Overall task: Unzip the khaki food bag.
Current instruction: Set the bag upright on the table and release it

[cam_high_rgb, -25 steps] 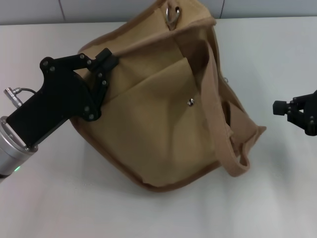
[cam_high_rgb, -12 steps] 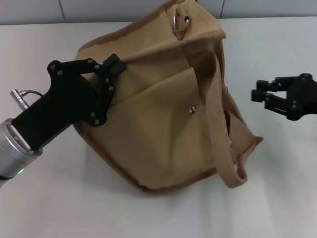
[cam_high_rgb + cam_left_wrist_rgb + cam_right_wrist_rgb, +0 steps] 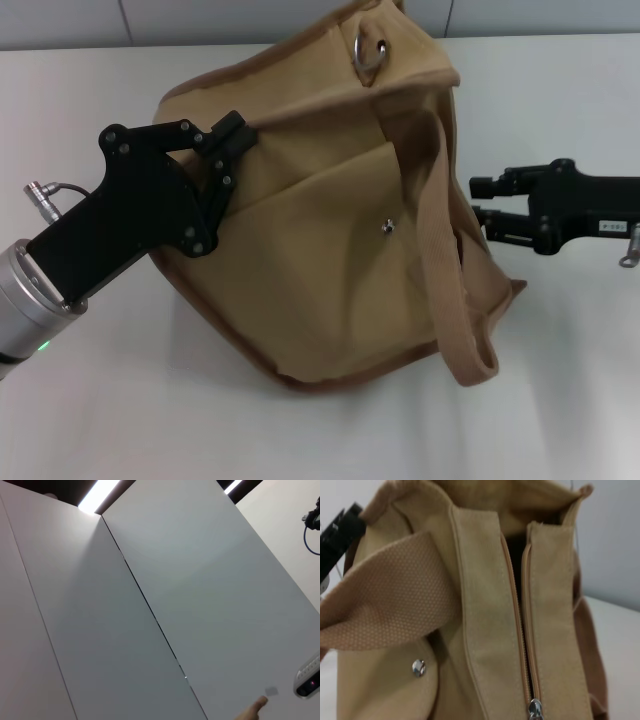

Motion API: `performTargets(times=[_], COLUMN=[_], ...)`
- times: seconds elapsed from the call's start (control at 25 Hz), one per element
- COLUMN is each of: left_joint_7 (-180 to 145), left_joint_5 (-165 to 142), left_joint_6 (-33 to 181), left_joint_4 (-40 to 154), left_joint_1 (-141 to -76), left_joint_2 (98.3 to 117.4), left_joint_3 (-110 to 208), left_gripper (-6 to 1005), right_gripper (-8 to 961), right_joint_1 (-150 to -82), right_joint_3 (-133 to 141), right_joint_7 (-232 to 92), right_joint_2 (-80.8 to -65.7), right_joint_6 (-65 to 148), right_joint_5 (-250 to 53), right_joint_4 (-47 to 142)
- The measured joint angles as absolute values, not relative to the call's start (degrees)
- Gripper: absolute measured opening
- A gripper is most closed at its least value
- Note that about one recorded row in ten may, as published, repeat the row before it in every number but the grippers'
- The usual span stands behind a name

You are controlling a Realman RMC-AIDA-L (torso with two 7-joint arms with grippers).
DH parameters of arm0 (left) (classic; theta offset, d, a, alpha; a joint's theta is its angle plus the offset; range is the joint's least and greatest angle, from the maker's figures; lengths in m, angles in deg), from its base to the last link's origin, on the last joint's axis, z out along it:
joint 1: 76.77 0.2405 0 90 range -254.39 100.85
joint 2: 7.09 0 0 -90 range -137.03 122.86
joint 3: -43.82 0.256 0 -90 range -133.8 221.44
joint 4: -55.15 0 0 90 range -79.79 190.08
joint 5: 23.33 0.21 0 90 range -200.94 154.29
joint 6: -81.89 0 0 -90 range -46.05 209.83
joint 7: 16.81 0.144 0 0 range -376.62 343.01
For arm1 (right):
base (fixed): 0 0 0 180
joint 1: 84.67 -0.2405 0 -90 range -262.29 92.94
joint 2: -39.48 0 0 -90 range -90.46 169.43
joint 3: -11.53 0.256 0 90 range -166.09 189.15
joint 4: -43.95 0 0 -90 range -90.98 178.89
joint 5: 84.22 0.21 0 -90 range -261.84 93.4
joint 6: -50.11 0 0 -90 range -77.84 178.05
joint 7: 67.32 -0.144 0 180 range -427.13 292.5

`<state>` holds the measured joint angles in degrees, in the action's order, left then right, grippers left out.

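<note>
The khaki food bag lies tilted on the white table, its front pocket with a snap facing up and a strap handle draped down its right side. My left gripper is shut on the bag's upper left edge. At the bag's right side my right gripper stands open, close to the fabric. In the right wrist view the top zipper runs down the bag, parted along its upper stretch, with the silver pull at its low end. The snap shows there too.
A metal ring sits at the bag's far top corner. A grey cable plug is attached to the left arm. The left wrist view shows mostly wall panels and a sliver of tan fabric.
My right gripper has swung left from the table's right edge to the bag's right side. The left gripper has shifted slightly right with the bag's edge, turning the bag a little.
</note>
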<state>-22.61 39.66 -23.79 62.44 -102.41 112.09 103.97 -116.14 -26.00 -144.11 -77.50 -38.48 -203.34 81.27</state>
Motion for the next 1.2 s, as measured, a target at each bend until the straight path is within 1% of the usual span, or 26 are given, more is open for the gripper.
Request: performTargets(times=[0.08,0.24,0.44,0.6,0.8,1.0,1.12,1.2], left_joint_7=[-22.6,-22.6,-22.6,-22.6,-22.6,-22.6,-22.6,-22.6], left_joint_5=[39.7,39.7,39.7,39.7,39.7,39.7,39.7,39.7], left_joint_6=[-23.8,-23.9,-23.9,-23.9,-24.0,-24.3,-24.3,-24.4], left_joint_4=[62.4,62.4,62.4,62.4,62.4,62.2,62.2,62.2], left_joint_1=[-102.4,-102.4,-102.5,-102.5,-102.5,-102.5,-102.5,-102.5], left_joint_2=[112.09,112.09,112.09,112.09,112.09,112.09,112.09,112.09], left_joint_3=[104.0,103.9,104.2,104.6,104.8,104.9,104.9,104.9], left_gripper=[48,49,49,49,49,49,49,48], right_gripper=[431,420,407,397,183,49,0,0], right_joint_1=[-116.6,-117.8,-118.9,-119.3,-119.4,-119.2,-118.9,-118.6], right_joint_3=[-26.0,-27.6,-31.1,-32.4,-34.0,-33.9,-33.7,-33.5], right_joint_7=[-144.2,-144.3,-144.3,-144.1,-144.0,-144.0,-143.8,-143.6], right_joint_2=[-77.65,-78.47,-78.82,-79.4,-79.55,-79.61,-79.61,-79.61], right_joint_6=[-38.3,-37.2,-36.3,-36.3,-36.3,-36.6,-36.8,-36.8], right_joint_5=[-204.1,-205.4,-205.4,-205.3,-205.2,-205.0,-204.9,-204.9], right_joint_4=[81.0,80.7,79.8,79.6,79.6,79.5,79.5,79.5])
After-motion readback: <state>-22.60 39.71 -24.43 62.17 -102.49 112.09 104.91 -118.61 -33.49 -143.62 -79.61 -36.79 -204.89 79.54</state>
